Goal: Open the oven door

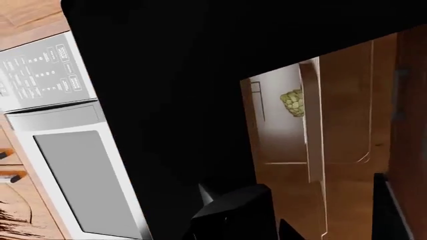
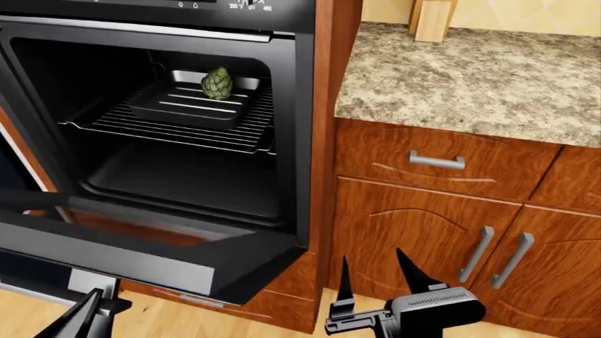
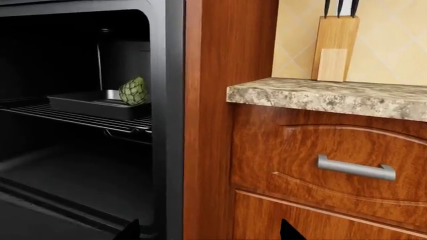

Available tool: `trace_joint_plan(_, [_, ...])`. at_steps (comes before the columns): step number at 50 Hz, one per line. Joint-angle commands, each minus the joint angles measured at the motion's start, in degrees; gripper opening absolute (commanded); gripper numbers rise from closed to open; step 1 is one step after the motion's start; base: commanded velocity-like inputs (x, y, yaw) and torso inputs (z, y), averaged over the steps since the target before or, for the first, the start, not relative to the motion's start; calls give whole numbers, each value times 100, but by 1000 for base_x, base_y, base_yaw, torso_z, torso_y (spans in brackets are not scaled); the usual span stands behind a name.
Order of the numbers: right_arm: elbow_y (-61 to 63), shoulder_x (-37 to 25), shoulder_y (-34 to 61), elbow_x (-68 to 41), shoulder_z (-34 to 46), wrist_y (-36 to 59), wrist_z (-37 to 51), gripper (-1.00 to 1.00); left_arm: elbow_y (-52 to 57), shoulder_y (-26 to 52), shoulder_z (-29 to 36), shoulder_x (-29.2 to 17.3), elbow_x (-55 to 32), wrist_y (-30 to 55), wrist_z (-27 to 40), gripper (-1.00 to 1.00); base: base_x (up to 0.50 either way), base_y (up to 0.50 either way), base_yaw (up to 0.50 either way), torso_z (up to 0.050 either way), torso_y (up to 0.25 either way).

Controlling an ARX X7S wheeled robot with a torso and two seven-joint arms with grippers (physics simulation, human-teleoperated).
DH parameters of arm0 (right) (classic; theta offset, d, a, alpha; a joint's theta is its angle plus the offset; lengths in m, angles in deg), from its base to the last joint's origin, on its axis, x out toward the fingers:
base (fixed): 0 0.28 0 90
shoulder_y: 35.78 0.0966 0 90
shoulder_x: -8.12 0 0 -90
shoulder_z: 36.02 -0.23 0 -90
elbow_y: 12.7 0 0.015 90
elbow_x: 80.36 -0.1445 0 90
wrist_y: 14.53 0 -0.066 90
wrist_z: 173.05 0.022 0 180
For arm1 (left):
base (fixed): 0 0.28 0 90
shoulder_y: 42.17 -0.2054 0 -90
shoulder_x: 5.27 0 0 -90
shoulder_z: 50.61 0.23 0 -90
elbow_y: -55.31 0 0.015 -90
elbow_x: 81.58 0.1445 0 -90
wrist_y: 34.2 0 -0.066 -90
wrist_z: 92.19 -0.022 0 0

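Artichoke [image 2: 217,83] in tray [image 2: 193,105] on rack [image 2: 169,127] inside oven, up-left beyond right gripper [image 2: 374,274], its jaws parted and empty, oven door [image 2: 150,246] down just above left gripper [image 2: 89,313], grip unclear

Artichoke [image 2: 217,83] in tray [image 2: 188,107] on rack [image 2: 160,130] — countertop [image 2: 469,77] right of oven.

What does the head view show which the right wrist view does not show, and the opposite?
Only the head view shows the lowered oven door, both tools, left and right, and the lower cabinet doors. Only the right wrist view shows the knives standing in the wooden knife block. Both show the open oven with the artichoke in a dark tray on the rack, the stone counter, and the drawer's handle.
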Motion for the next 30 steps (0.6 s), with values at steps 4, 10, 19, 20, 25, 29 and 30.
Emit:
trace_joint_plan(4, [-64, 0, 2, 9, 27, -43, 16, 100, -25, 43, -1226, -33, 40, 334, 1389, -100, -7, 3, 10, 3, 5])
trace_joint_plan(10, [-58, -6, -4, 14, 37, -48, 23, 100, -128, -11, -1224, 1, 26, 304, 1503, -100, -7, 2, 10, 2, 8])
trace_joint_plan(19, [-58, -15, -10, 26, 52, -50, 36, 100, -375, -30, -1167, 80, -8, 235, 1671, -100, -7, 3, 10, 4, 6])
trace_joint_plan(20, [-59, -15, -9, 30, 56, -48, 38, 100, -395, -40, -1164, 87, -5, 233, 1689, -100, -13, 1, 10, 0, 12])
trace_joint_plan(25, [-39, -22, -12, 35, 67, -31, 47, 100, -503, -84, -1146, 126, 8, 225, 1767, -100, -6, 3, 10, 2, 7])
trace_joint_plan(29, [-43, -22, -7, 38, 76, -27, 50, 100, -618, -78, -1118, 155, -1, 195, 1831, -100, -7, 3, 10, 3, 6])
trace_joint_plan(30, [-40, -23, -7, 40, 78, -24, 53, 100, -662, -64, -1103, 164, -3, 185, 1847, -100, -13, 1, 10, 0, 0])
